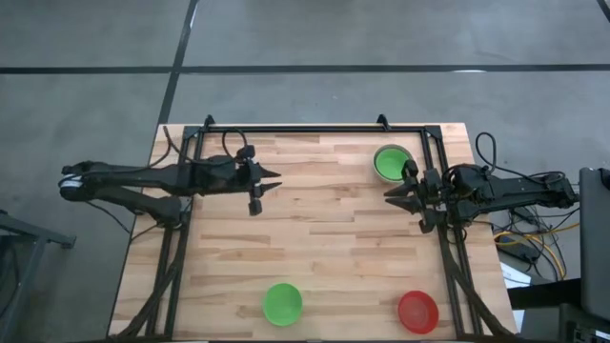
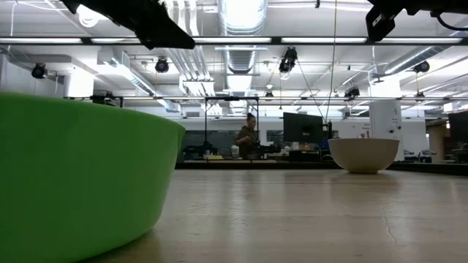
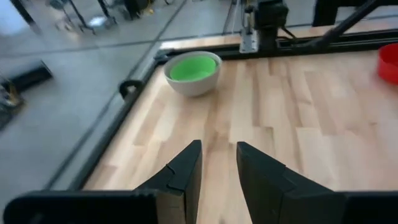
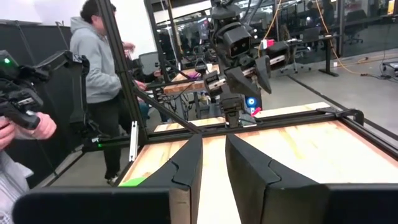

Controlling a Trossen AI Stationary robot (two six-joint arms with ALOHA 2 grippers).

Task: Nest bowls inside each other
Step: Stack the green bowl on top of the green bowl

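Observation:
A pale bowl [image 1: 391,162] with a green bowl [image 3: 191,67] nested inside it stands on its base at the table's far right. A single green bowl [image 1: 282,303] and a red bowl [image 1: 417,312] stand near the front edge. My left gripper [image 1: 274,183] hovers above the table's left half, pointing right, open with nothing between its fingers [image 3: 186,171]. My right gripper [image 1: 391,195] hovers at the right, just in front of the pale bowl, pointing left, open and empty [image 4: 213,162].
A black metal frame [image 1: 315,127] runs along the table's far edge and down both sides. Bare wood lies between the two grippers. Beyond the table stand a person in a grey hoodie [image 4: 93,56] and a hand holding a device [image 4: 25,118].

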